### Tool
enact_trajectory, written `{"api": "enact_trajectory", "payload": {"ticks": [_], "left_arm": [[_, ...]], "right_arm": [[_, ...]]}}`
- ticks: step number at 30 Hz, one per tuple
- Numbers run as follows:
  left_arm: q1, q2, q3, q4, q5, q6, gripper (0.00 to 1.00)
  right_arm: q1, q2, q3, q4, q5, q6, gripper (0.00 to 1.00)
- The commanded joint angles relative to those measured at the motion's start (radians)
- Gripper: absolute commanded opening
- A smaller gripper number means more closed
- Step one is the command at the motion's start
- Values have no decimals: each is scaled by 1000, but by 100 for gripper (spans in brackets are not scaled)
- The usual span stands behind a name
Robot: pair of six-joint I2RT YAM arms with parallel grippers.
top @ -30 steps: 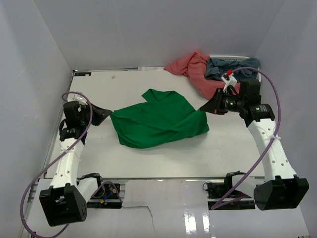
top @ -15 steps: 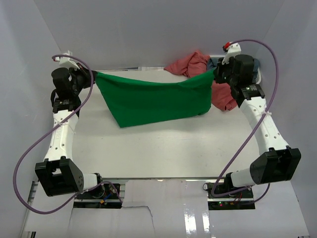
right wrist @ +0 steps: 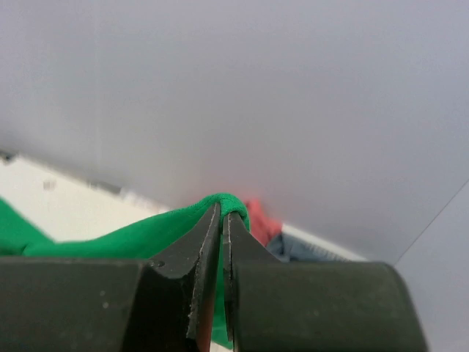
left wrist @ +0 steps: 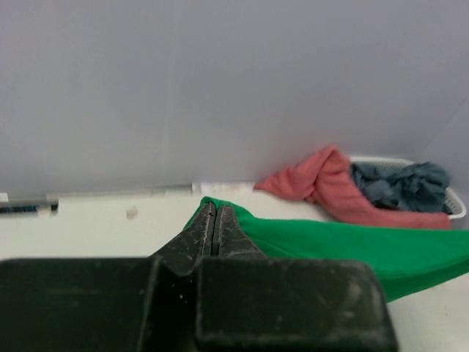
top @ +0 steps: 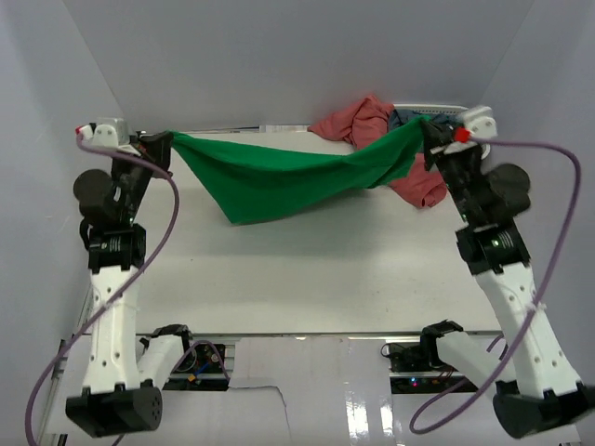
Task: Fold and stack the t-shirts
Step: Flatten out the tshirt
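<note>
The bright green t-shirt hangs stretched in the air between both arms, sagging in the middle above the table. My left gripper is shut on its left corner; the cloth shows at the fingertips in the left wrist view. My right gripper is shut on its right corner, green cloth wrapped over the tips. The salmon-pink t-shirt lies bunched at the back right, spilling out of the basket. The grey-blue t-shirt lies crumpled in the basket.
A white slatted basket stands at the back right corner. Grey walls close in the table at the back and both sides. Small marks and a strip lie along the back edge.
Both arms lifted the green shirt off the table and raised it higher, pulling it taut between them. The grippers moved up and outward toward the back.
</note>
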Motion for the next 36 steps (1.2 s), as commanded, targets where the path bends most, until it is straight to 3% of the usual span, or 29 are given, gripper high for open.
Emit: {"api": "enact_trajectory", "payload": {"ticks": [1,6,13,18,23,29,33,36], "left_arm": [[-9,-150,-11,122,32,41,0],[-80,-317,-32,67,8,53,0],[-176,-464,35,-82,-115,99,0],[-219,-472,113,-121,-215,153,0],[-236,-445,150,-56,-355,179,0],[-236,-403,233,14,-351,193,0],[-238,-444,182,2,-360,178,0],[-238,-490,33,-9,-394,161,0]], "right_arm": [[0,-199,-76,219,-36,-19,8],[1,-435,-182,275,-87,19,8],[0,-610,-100,227,-147,30,8],[-19,-586,44,175,-158,53,8],[-39,-505,126,233,-164,62,8],[-45,-410,221,323,-201,81,8],[-45,-426,183,322,-216,119,8],[-45,-448,131,311,-220,142,8]]}}
